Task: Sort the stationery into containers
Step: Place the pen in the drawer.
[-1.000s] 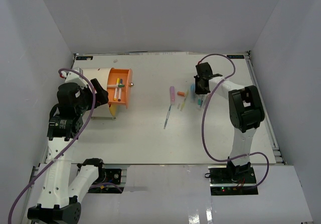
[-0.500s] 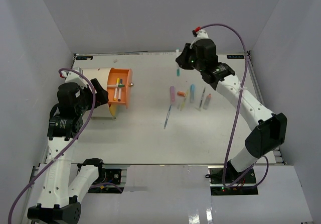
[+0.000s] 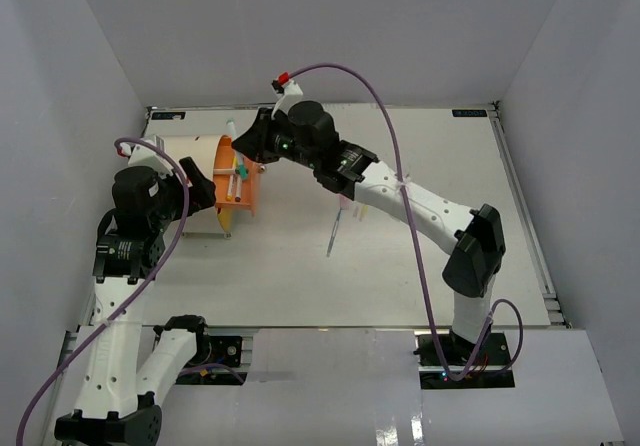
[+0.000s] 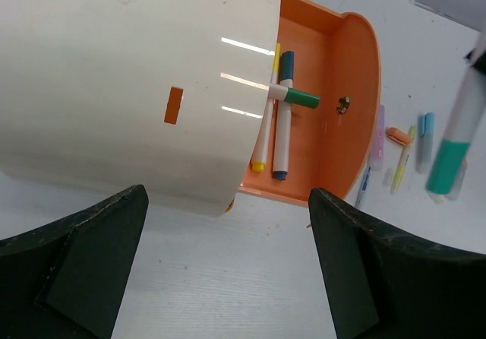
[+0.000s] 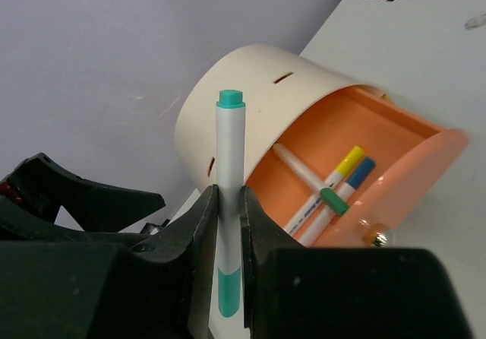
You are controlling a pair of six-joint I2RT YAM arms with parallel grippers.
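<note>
My right gripper is shut on a white pen with teal ends, held upright. In the top view this gripper hangs over the far edge of the pulled-out orange drawer. The drawer sticks out of the cream drum and holds three markers with yellow, blue and green caps. My left gripper stands open on the near side of the drum, empty. More stationery lies on the table to the right.
A thin dark pen lies alone at mid-table; pink and yellow pieces show beside my right forearm, which hides others. The drawer has a brass knob. White walls close in the table on three sides.
The right arm has swung from the pile of stationery on the right across to the drawer on the left, carrying the pen. The left arm has not moved.
</note>
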